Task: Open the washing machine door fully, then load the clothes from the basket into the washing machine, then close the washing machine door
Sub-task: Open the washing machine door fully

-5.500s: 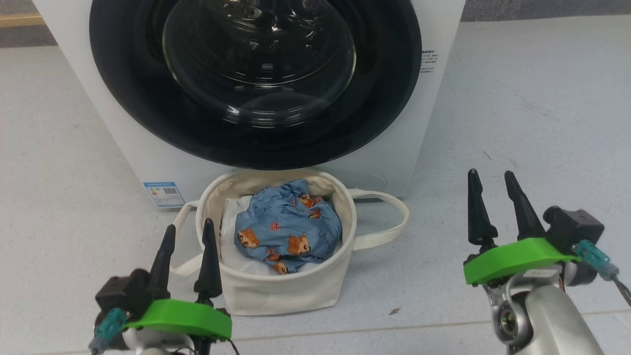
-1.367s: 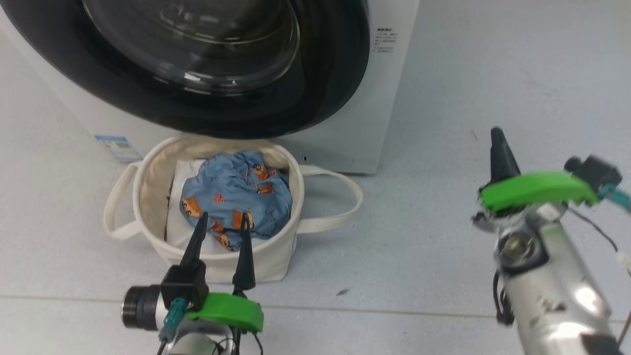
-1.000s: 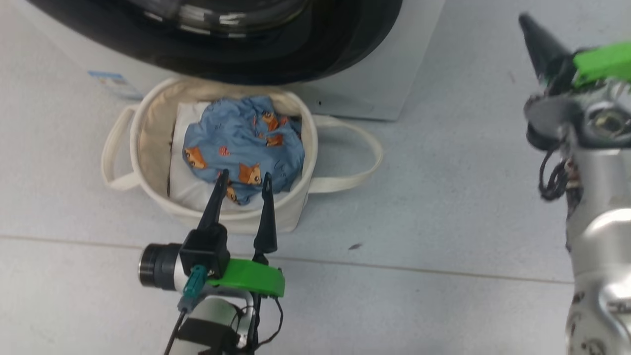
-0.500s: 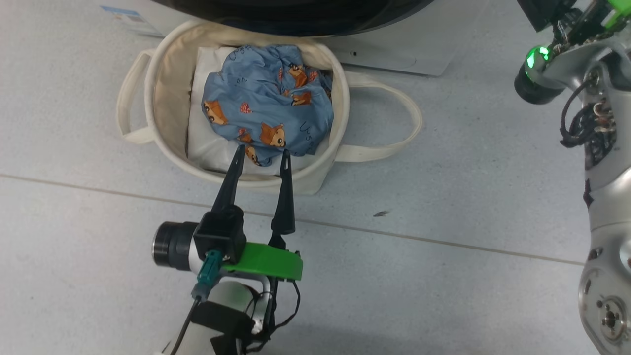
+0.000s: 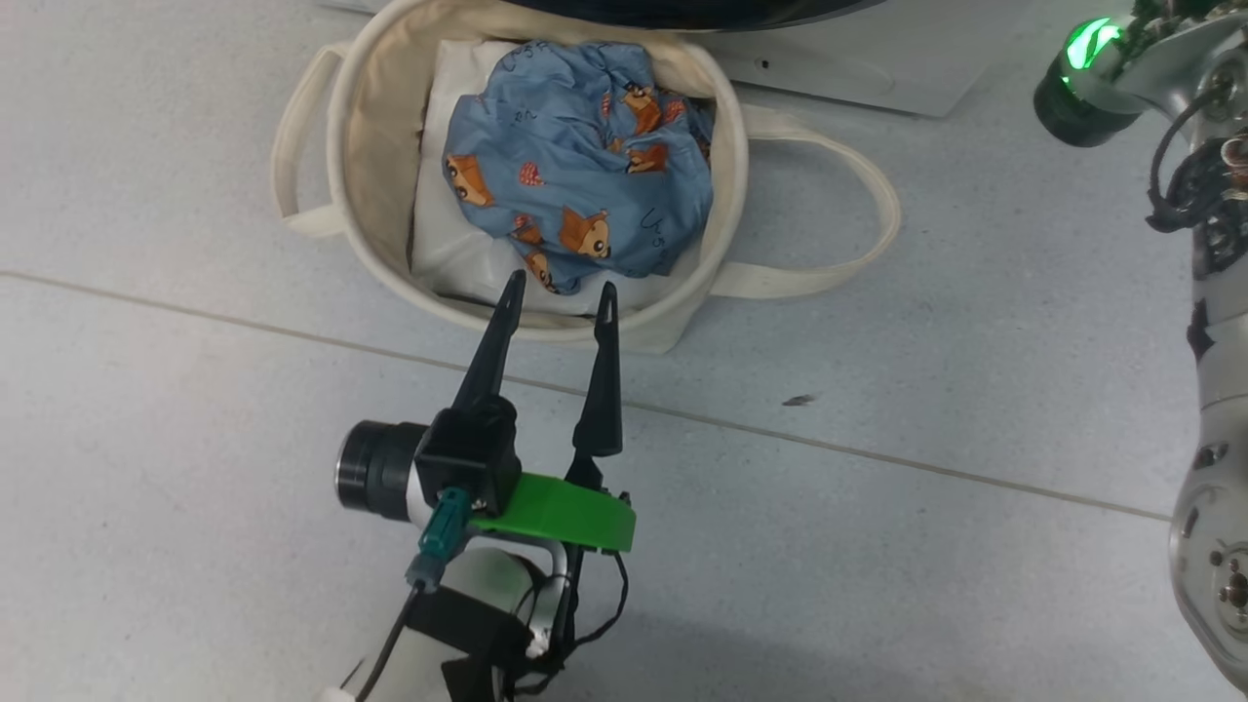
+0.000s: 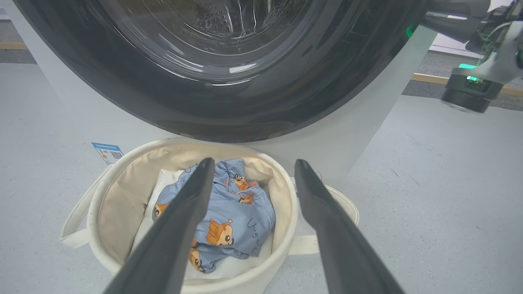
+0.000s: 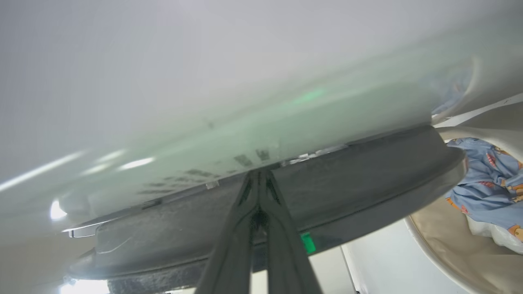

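The washing machine door (image 6: 245, 102) is closed, its glossy black rim and glass bowl showing in the left wrist view above the cream basket (image 6: 102, 212). The light-blue bear-print clothes (image 5: 585, 185) lie bunched in the basket (image 5: 370, 175) on a white bundle. My left gripper (image 5: 561, 285) is open, its tips just over the basket's near rim and short of the clothes; the left gripper (image 6: 253, 163) holds nothing. My right gripper (image 7: 257, 175) is shut, tips at the seam between the door's dark rim (image 7: 347, 175) and the white washing machine (image 7: 204, 81).
The basket stands on the grey tiled floor right against the machine's base (image 5: 858, 68), its loop handles lying out to both sides. A blue label (image 6: 108, 152) marks the machine's lower left corner. My right forearm (image 5: 1214, 292) rises along the head view's right edge.
The head camera has tilted down, so the door has mostly slid out of that view. My right arm has moved toward the door's right edge. The left gripper stays open at the basket.
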